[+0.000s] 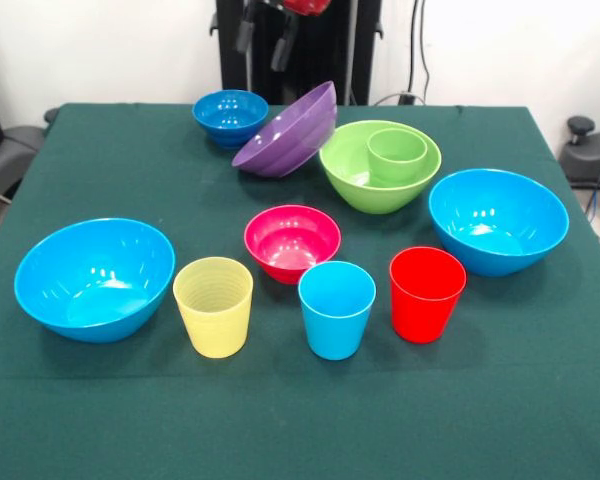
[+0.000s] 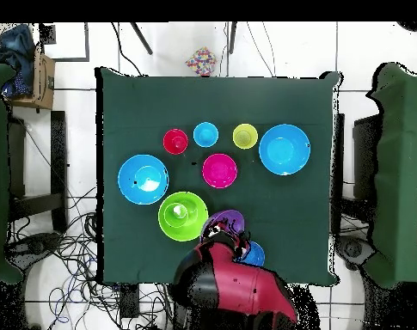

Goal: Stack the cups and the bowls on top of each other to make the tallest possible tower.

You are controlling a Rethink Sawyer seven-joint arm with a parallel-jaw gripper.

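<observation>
The green cup (image 1: 397, 155) stands upright inside the glossy lime-green bowl (image 1: 352, 175). No writing is legible. The gripper is open.

Purple bowl (image 2: 232, 220) half under arm (image 2: 233, 288)

Counter (image 1: 540, 400) draped in dark green cloth. Pink-red bowl (image 1: 292, 241) at centre. Yellow cup (image 1: 213, 306), light blue cup (image 1: 336, 309), red cup (image 1: 426, 293) from 7 to 4 o'clock. Large blue bowls at 9 (image 1: 94, 277) and 3 (image 1: 498, 219). Lime bowl (image 1: 365, 180) at 1, tilted purple bowl (image 1: 290, 135) at 12, dark blue bowl (image 1: 230, 116) at 11.
</observation>
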